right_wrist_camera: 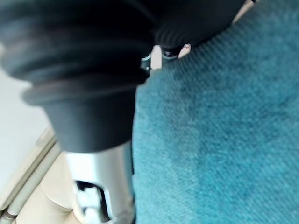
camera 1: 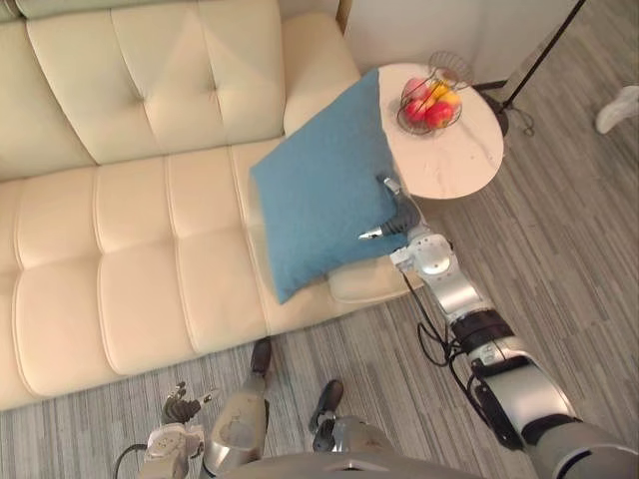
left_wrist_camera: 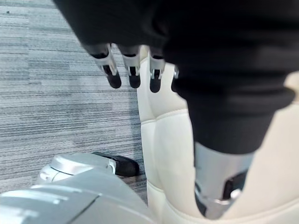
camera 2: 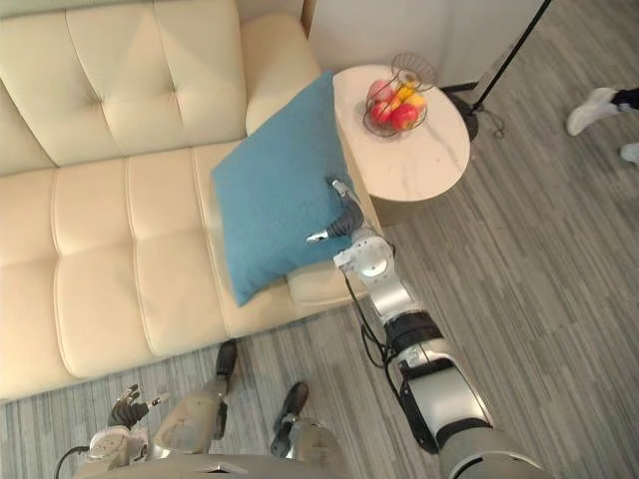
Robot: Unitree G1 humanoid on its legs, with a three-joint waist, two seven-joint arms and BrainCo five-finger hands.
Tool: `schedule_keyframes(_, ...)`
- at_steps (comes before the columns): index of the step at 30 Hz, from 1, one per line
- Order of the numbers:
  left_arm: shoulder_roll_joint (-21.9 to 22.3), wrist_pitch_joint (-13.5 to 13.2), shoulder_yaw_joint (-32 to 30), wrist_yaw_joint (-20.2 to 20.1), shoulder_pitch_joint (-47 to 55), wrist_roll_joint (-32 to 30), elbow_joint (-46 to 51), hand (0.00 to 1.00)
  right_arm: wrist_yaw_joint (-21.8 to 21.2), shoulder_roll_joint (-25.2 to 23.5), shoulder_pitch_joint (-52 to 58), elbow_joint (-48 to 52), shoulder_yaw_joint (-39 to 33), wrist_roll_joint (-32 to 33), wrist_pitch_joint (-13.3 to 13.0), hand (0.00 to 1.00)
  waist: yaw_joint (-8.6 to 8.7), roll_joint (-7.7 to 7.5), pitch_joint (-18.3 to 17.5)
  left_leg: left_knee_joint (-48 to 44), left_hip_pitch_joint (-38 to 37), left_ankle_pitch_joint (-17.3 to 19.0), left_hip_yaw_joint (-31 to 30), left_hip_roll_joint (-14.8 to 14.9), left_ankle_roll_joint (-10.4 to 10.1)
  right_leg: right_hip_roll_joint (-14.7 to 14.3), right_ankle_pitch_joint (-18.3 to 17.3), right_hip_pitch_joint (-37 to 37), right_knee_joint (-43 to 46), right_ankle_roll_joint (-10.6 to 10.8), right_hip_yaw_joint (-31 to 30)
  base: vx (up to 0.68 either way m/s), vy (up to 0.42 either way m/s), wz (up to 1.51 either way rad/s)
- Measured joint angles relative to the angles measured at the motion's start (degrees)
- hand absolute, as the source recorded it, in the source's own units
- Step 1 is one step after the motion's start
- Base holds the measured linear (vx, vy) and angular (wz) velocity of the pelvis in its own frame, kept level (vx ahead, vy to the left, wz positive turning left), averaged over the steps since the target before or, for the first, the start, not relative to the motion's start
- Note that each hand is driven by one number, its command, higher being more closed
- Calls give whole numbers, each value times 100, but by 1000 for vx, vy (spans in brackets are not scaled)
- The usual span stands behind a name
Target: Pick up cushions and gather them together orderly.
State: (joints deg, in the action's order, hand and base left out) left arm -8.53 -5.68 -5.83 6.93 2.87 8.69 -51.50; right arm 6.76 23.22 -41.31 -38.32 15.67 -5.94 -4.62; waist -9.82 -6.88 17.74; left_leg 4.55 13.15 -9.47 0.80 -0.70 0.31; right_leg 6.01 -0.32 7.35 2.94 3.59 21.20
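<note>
— Where do we find the cushion?

— We see the blue cushion (camera 1: 319,190) at the right end of the cream sofa (camera 1: 120,249). It is tilted across the seat and the low armrest there. Its lower corner is near the seat's front edge, and its upper corner reaches the rim of the round side table (camera 1: 454,165).

— And the hand on it?

— Our right hand (camera 1: 399,215) is still open at the cushion's right edge. We can make out silver digits lying over the blue top face, and the dark body of the hand is in view at the fabric's edge. In the right wrist view the cloth sits close against the dark cover.

— What about the other one?

— Our left hand (camera 1: 180,407) hangs low over the grey striped floor in front of the sofa. Its fingers are loose and nearly straight, and it holds nothing.

— Anything else we should note?

— A wire basket of fruit (camera 1: 431,100) stands near the side table's far edge. Well beyond the table we see a person's light shoe (camera 1: 617,108) on the floor.
</note>
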Motion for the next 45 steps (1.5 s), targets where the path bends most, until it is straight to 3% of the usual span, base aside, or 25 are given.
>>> schedule_keyframes(8, -45, -55, 736, 20, -730, 134, 181, 0, 245, 42, -338, -143, 96, 6, 110, 100, 23, -4, 153, 1, 297, -90, -50, 146, -92, -82, -33, 380, 192, -102, -3, -6, -17, -1)
schedule_keyframes(12, -49, -56, 1058, 67, -1383, 244, 444, 0, 286, -47, -115, 243, -95, 150, 99, 100, 73, -17, 259, 1, 394, -142, -64, 239, -152, -169, -63, 500, 246, -169, -4, 0, -56, -2)
schedule_keyframes(21, -376, -56, 1275, 398, -2894, 236, 599, 0, 367, -479, 602, 1025, -278, 164, 104, 100, 309, -76, 306, -2, 579, -188, 120, 380, -210, -281, -34, 804, 285, -257, -197, 31, -40, -12)
schedule_keyframes(24, -624, -53, 1276, 523, -3271, 155, 579, 0, 354, -590, 732, 1326, -276, 160, 78, 100, 375, -146, 344, -2, 585, -190, 261, 429, -212, -321, 3, 882, 283, -306, -332, 5, -20, -22)
schedule_keyframes(33, -1394, 18, 1367, 663, -4364, -354, 71, 0, 326, -683, 617, 1766, -307, 231, -24, 100, 549, -174, 525, -4, 854, -252, 543, 469, -195, -344, 198, 1293, 288, -315, -596, -37, 5, -16)
schedule_keyframes(44, -1438, 24, 1482, 784, -5072, -254, -93, 0, 427, -918, 99, 2076, -519, 582, -22, 100, 682, -225, 809, -3, 1270, -364, 711, 457, -129, -346, 500, 1767, 185, -304, -801, -36, 19, -9)
schedule_keyframes(45, -1433, 24, 1481, 811, -5102, -135, -91, 100, 470, -980, 25, 2065, -518, 582, -22, 100, 704, -224, 812, -3, 1318, -375, 726, 449, -117, -343, 539, 1821, 162, -296, -825, -23, 22, -16)
